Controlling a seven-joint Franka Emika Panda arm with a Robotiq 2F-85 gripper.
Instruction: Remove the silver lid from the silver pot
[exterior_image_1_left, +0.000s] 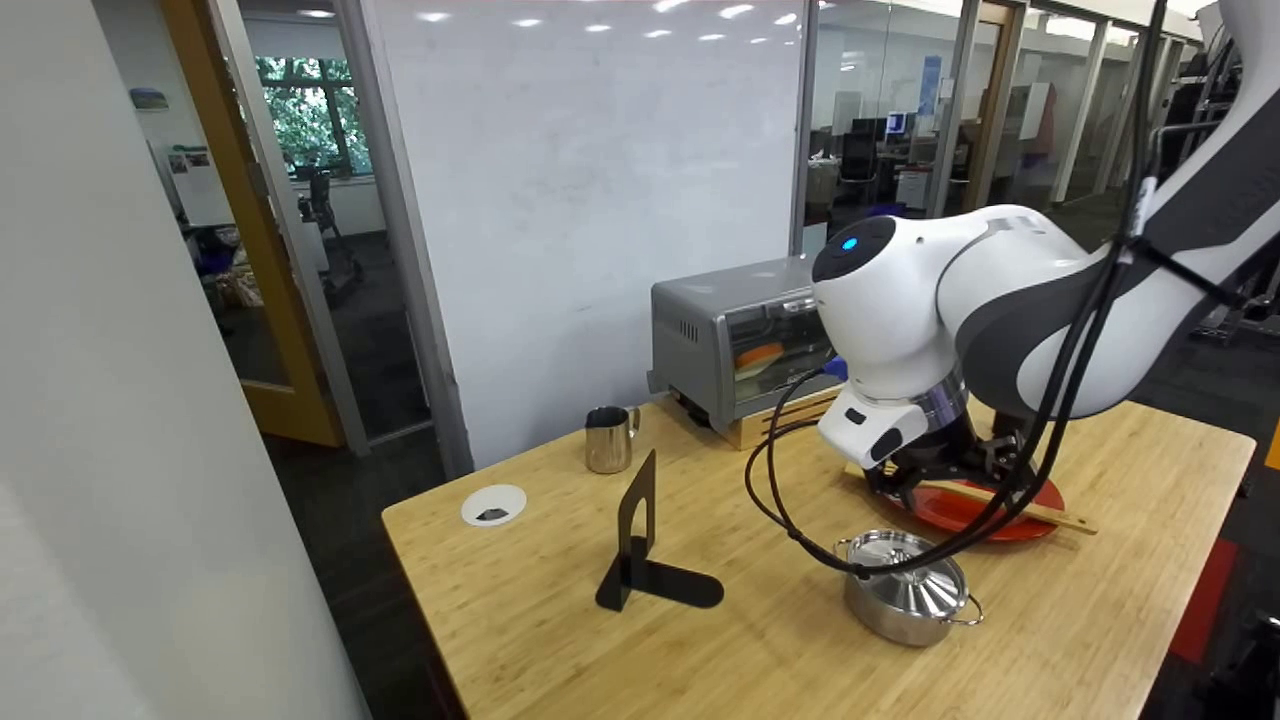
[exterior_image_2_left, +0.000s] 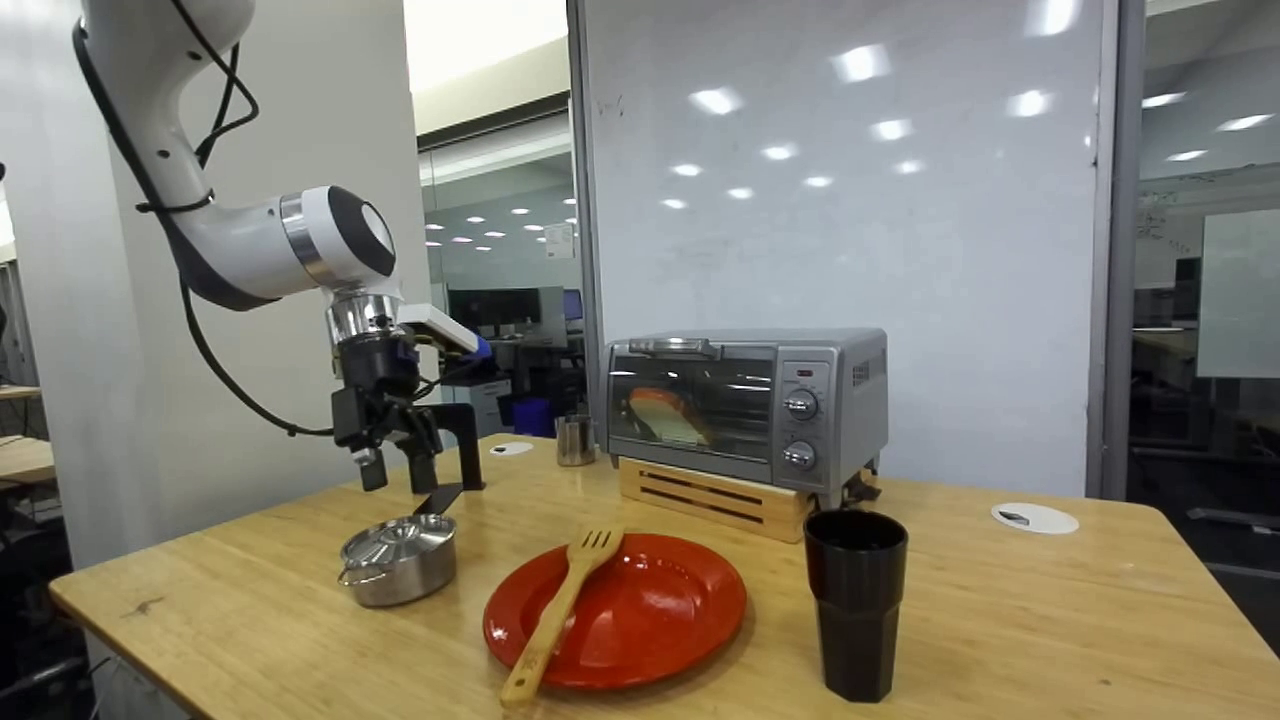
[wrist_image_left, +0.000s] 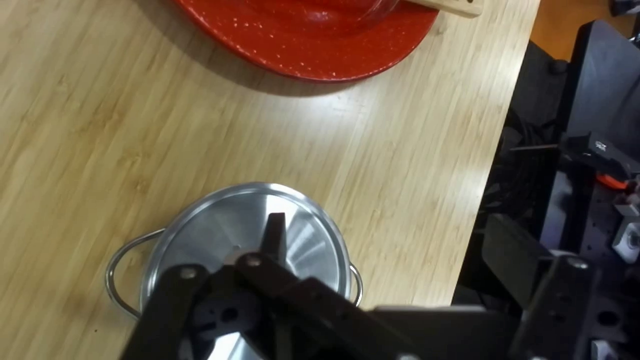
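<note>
The silver lid (exterior_image_1_left: 920, 592) sits on the silver pot (exterior_image_1_left: 890, 622) on the wooden table. In an exterior view, the lid (exterior_image_2_left: 400, 540) and pot (exterior_image_2_left: 412, 580) show near the left of the table. My gripper (exterior_image_2_left: 398, 482) is raised above the table near the pot, pointing down, with nothing between its fingers. In the wrist view, the gripper (wrist_image_left: 395, 245) has its fingers wide apart; one finger crosses the lid (wrist_image_left: 210, 235) in the picture, the other lies over the area past the table edge. The gripper hides the lid's lower part and knob there. A cable crosses the lid in an exterior view.
A red plate (exterior_image_2_left: 660, 620) bearing a wooden fork (exterior_image_2_left: 560, 610) lies beside the pot. A black cup (exterior_image_2_left: 856, 610), a toaster oven (exterior_image_2_left: 740, 400), a small metal cup (exterior_image_1_left: 608, 440), a black bookend (exterior_image_1_left: 670, 585) and a white disc (exterior_image_1_left: 490, 500) also stand or lie on the table.
</note>
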